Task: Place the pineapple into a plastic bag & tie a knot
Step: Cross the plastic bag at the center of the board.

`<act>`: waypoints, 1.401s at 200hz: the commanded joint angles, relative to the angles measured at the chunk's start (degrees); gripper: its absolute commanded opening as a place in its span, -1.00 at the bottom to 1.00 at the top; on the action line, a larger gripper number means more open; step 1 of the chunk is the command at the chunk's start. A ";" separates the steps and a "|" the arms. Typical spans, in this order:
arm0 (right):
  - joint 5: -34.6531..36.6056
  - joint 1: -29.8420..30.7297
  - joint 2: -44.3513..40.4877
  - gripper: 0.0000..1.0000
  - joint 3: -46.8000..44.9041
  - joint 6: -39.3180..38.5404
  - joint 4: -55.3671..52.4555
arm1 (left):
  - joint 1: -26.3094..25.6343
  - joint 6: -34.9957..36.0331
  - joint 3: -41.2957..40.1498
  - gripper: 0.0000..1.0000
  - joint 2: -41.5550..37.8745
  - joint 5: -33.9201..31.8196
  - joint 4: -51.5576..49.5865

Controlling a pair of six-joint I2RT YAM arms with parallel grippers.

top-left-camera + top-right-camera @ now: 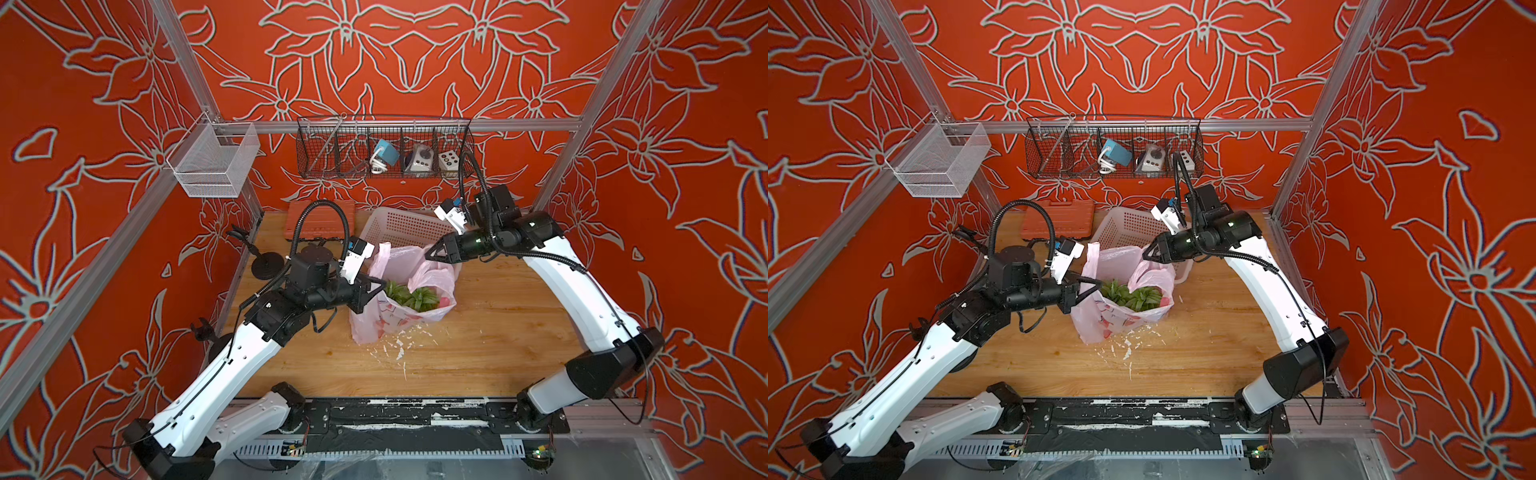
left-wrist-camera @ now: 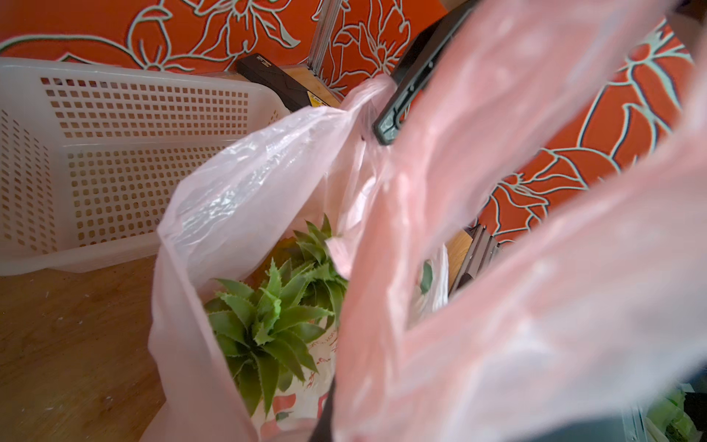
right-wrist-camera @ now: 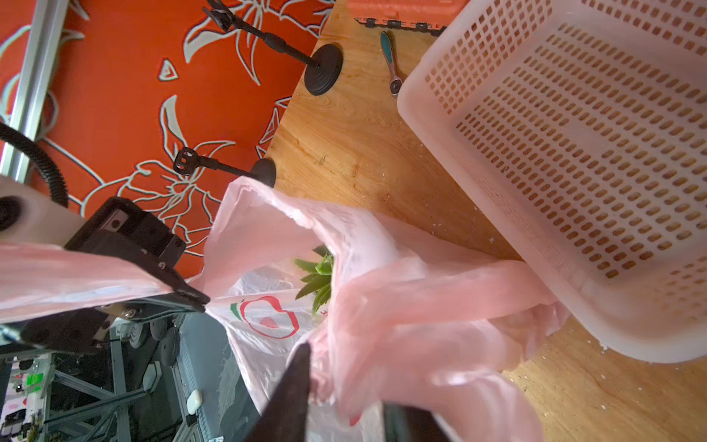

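Note:
The pale-pink plastic bag [image 1: 374, 328] [image 1: 1096, 324] stands mouth-up in the middle of the wooden table. Inside it sits the pineapple; only its green crown [image 1: 411, 297] [image 2: 267, 317] [image 3: 319, 283] shows. My left gripper [image 1: 376, 286] [image 1: 1094, 286] is shut on the bag's left handle, which stretches blurred across the left wrist view. My right gripper [image 1: 428, 252] [image 3: 344, 379] hovers over the far right rim. Its jaws stand apart, with the other pink handle [image 3: 421, 306] lying loosely between them. No knot shows; the two handles are apart.
A white perforated basket [image 1: 399, 226] stands right behind the bag, touching it. An orange case [image 1: 320, 224] lies at the back left, and two black stands [image 1: 270, 266] rise on the left edge. White crumbs [image 1: 395, 345] lie in front of the bag. A wire rack [image 1: 382, 153] hangs on the back rail.

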 commanded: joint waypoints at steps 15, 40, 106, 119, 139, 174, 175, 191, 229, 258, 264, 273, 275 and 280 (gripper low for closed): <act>10.91 -0.01 -3.55 0.48 -0.40 -0.77 0.87 | 0.36 -0.01 0.60 -1.00 2.40 2.57 3.41; 15.67 1.77 -9.37 0.51 -0.69 -1.30 1.83 | 0.40 -0.03 1.33 -1.00 3.36 3.46 3.62; 36.92 20.52 -11.19 0.47 -11.30 -3.06 12.03 | 0.36 -0.92 1.00 -1.00 2.46 3.62 4.68; 42.48 21.18 -8.92 0.47 -12.66 -2.89 15.17 | 0.40 -1.23 0.74 -1.00 2.54 3.40 4.75; 50.55 21.41 -5.77 0.49 -14.19 -2.33 20.02 | 0.40 -2.48 -0.25 -1.00 2.28 2.72 5.65; 54.67 21.37 -2.17 0.67 -15.81 -1.24 27.31 | 0.40 -5.36 -2.80 -1.00 1.20 0.59 8.86; 54.62 21.37 -2.09 0.68 -15.90 -1.19 27.62 | 0.40 -5.42 -2.89 -1.00 1.19 0.54 8.93; 55.14 21.82 -0.78 0.80 -16.15 -0.89 30.20 | 0.40 -6.53 -3.91 -1.00 1.19 0.51 10.52; 62.01 23.69 1.39 0.87 -16.89 -2.33 35.23 | 0.40 -7.89 -4.21 -1.00 1.32 1.34 12.19; 67.14 23.71 4.34 0.85 -15.10 -1.95 34.20 | 0.40 -7.76 -4.03 -1.00 1.20 1.63 12.00; 68.37 23.65 4.69 0.85 -15.19 -1.69 34.44 | 0.40 -7.73 -3.93 -1.00 1.21 1.64 11.98; 70.21 23.65 5.45 0.81 -14.78 -1.66 34.56 | 0.40 -7.69 -3.94 -1.00 1.22 1.74 11.74; 70.70 23.67 5.68 0.80 -14.61 -1.59 34.49 | 0.40 -7.75 -3.94 -1.00 1.24 1.79 11.77; 72.03 23.69 6.22 0.78 -14.09 -1.37 34.28 | 0.40 -7.72 -4.03 -1.00 1.26 1.81 11.74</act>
